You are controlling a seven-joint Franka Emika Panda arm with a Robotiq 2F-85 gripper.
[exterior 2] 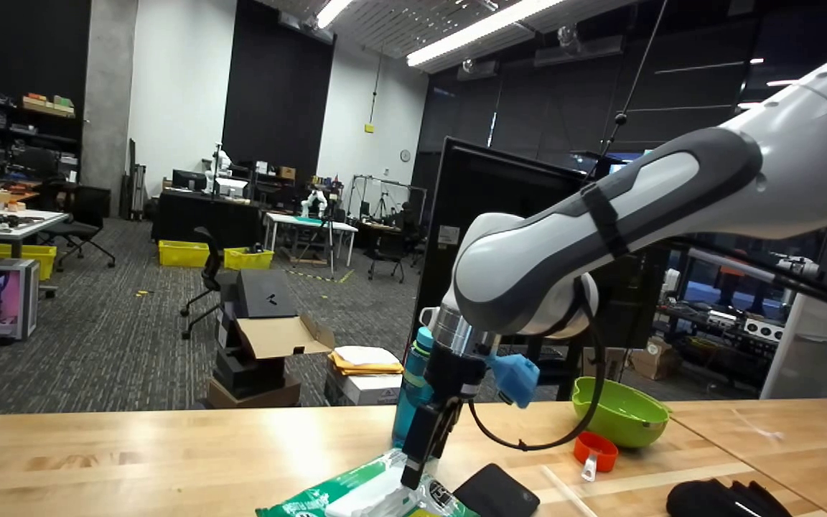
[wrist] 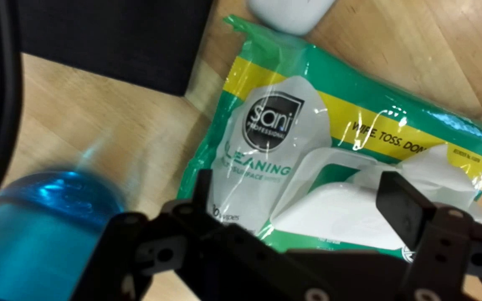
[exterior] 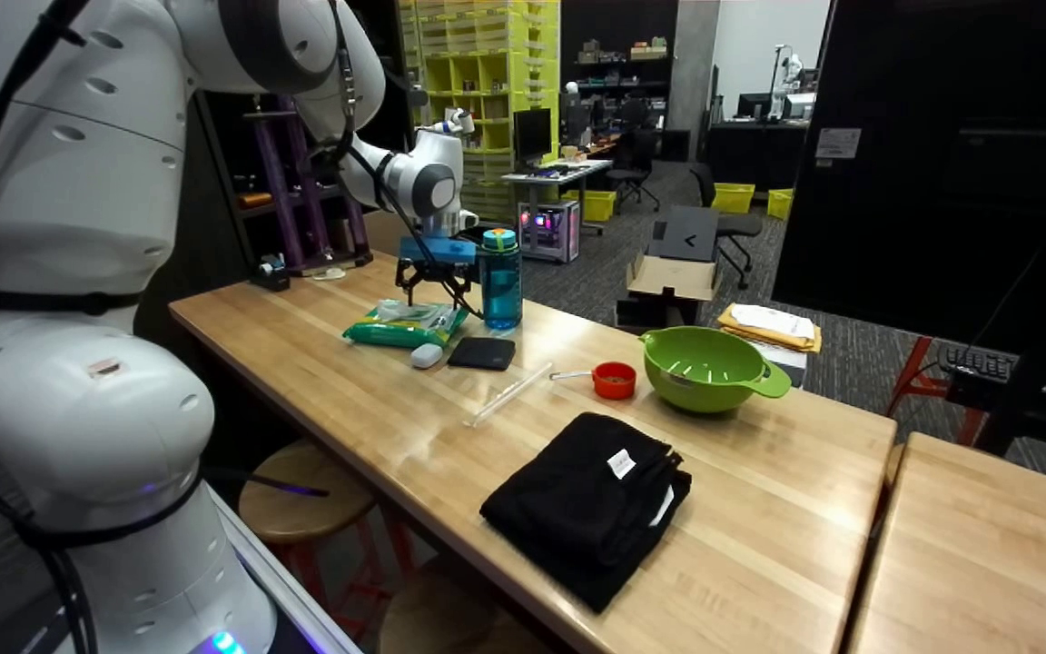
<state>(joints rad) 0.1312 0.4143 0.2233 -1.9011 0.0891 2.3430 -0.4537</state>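
One green wipes packet [exterior: 405,328] lies on the wooden surface [exterior: 759,509], at left in an exterior view. Jaws stand apart above it, released; contact cannot be told. Blue bottle [exterior: 501,283] upright just right of packet; black flat pouch [exterior: 481,353] and white case [exterior: 427,355] near-right; red cup [exterior: 614,388] and green colander [exterior: 703,392] farther right.

Before me a pale wooden desk [exterior: 741,545] carries a green wipes pack [exterior: 405,329]. Just beside the pack I see a small white case [exterior: 427,355], a flat black rectangle [exterior: 482,353] and an upright blue bottle [exterior: 502,283]. Farther from the pack lie a clear slender stick [exterior: 510,394], a red cup [exterior: 614,385] and a green bowl [exterior: 703,371]; well apart from the pack lies folded black cloth [exterior: 582,509].
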